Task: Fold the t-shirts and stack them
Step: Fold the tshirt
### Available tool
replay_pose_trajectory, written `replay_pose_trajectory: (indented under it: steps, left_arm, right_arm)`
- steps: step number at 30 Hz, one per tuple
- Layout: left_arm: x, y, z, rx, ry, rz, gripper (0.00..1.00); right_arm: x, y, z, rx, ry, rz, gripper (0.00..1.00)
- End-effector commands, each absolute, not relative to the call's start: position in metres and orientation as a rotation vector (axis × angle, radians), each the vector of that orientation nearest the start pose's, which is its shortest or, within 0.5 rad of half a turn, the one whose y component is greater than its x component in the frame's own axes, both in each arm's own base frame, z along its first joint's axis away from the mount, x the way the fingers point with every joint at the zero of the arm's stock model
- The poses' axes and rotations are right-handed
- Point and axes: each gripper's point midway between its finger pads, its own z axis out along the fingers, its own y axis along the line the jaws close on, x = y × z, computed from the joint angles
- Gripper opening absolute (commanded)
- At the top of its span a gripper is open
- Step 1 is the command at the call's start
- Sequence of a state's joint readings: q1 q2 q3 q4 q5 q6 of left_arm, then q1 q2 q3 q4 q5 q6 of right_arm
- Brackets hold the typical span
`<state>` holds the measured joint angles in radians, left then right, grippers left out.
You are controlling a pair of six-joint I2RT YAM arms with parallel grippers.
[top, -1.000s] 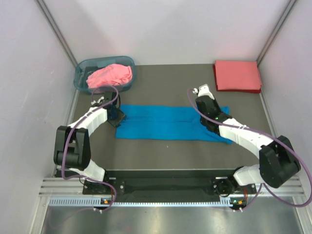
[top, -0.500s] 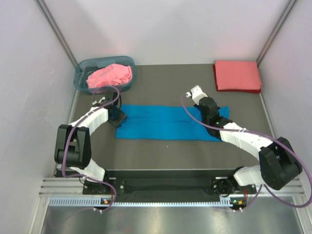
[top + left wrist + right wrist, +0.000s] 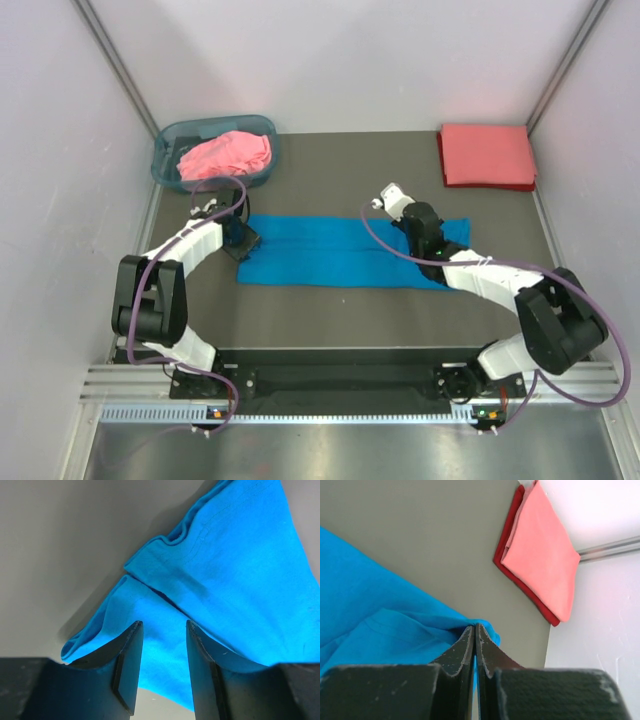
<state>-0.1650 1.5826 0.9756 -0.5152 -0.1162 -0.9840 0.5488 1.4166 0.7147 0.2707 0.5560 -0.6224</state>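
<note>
Swinging leftward, the right gripper (image 3: 474, 627) is pinching the right end of the blue t-shirt (image 3: 330, 250) and apparently starting a crosswise fold at mid-table. The left gripper (image 3: 162, 625) is hovering half-spread over its left end. The coral-red t-shirt (image 3: 487, 155) is lying folded far right, awaiting the stack.

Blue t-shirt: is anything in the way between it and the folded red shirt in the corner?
Nothing visible is. Only bare table lies between the blue t-shirt and the folded red t-shirt. The right claw is shut on the blue one's corner nearest the red one.
</note>
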Motion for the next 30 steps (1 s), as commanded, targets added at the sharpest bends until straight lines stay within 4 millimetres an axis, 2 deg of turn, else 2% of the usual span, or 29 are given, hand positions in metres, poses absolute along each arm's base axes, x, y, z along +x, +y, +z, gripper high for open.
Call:
replay_pose_trajectory:
  steps: [1,4,5,7,8,9,10,12,13,15,16,18,19,20,25,30]
  left_arm:
    - [0.354,-0.073,0.067,-1.079,2.400,-0.239,0.45]
    - [0.354,-0.071,0.072,-1.067,2.394,-0.229,0.45]
    - [0.352,-0.070,0.072,-1.068,2.400,-0.217,0.45]
    - [0.353,-0.069,0.075,-1.060,2.400,-0.215,0.45]
    - [0.353,-0.069,0.077,-1.060,2.399,-0.215,0.45]
    - [0.353,-0.070,0.078,-1.056,2.397,-0.223,0.45]
    - [0.353,-0.071,0.079,-1.055,2.397,-0.227,0.45]
    - [0.353,-0.071,0.081,-1.051,2.395,-0.236,0.45]
    - [0.354,-0.073,0.082,-1.051,2.394,-0.247,0.45]
    - [0.354,-0.076,0.082,-1.038,2.403,-0.265,0.45]
    - [0.355,-0.076,0.083,-1.034,2.403,-0.270,0.45]
    - [0.356,-0.078,0.083,-1.027,2.409,-0.280,0.45]
    - [0.356,-0.079,0.083,-1.026,2.414,-0.288,0.45]
    - [0.356,-0.080,0.082,-1.023,2.417,-0.293,0.45]
    - [0.356,-0.082,0.083,-1.015,2.416,-0.308,0.45]
    - [0.354,-0.079,0.081,-0.996,2.428,-0.286,0.44]
  right_arm:
    - [0.396,0.093,0.156,-0.705,1.787,-0.644,0.02]
    - [0.398,0.078,0.154,-0.654,1.847,-0.697,0.08]
    - [0.403,0.075,0.160,-0.609,1.864,-0.685,0.09]
    - [0.399,0.068,0.157,-0.588,1.928,-0.683,0.18]
    - [0.403,0.066,0.168,-0.500,1.938,-0.651,0.20]
    - [0.398,0.062,0.164,-0.494,1.990,-0.653,0.21]
    - [0.401,0.063,0.177,-0.450,1.999,-0.638,0.22]
    - [0.400,0.064,0.179,-0.358,2.051,-0.605,0.24]
    - [0.400,0.068,0.187,-0.286,2.084,-0.555,0.25]
    - [0.402,0.086,0.179,-0.282,2.157,-0.444,0.27]
    - [0.402,0.095,0.184,-0.242,2.195,-0.377,0.27]
    - [0.403,0.115,0.169,-0.231,2.282,-0.258,0.27]
    - [0.406,0.125,0.173,-0.160,2.302,-0.193,0.26]
    - [0.401,0.128,0.159,-0.142,2.367,-0.180,0.25]
    - [0.395,0.145,0.134,0.116,2.442,-0.045,0.22]
    - [0.392,0.147,0.109,0.173,2.481,-0.049,0.22]
